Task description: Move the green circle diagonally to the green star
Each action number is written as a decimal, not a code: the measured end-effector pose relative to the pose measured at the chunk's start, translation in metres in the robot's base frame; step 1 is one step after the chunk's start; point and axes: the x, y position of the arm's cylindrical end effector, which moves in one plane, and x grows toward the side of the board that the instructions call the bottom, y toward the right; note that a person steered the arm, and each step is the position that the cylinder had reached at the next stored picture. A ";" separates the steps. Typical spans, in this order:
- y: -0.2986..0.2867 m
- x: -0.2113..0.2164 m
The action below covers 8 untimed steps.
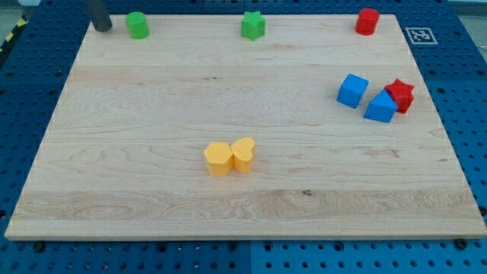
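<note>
The green circle [138,25] stands at the top left edge of the wooden board [152,152]. The green star [253,26] stands at the top edge near the middle, well to the right of the circle. My tip [103,28] is at the board's top left corner, just left of the green circle, with a small gap between them.
A red cylinder [367,21] stands at the top right. Two blue blocks [352,90] [380,107] and a red star [400,95] cluster at the right. A yellow hexagon [218,158] and a yellow heart [243,154] touch near the middle bottom.
</note>
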 end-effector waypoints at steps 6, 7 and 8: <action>0.053 0.006; 0.053 0.006; 0.054 0.010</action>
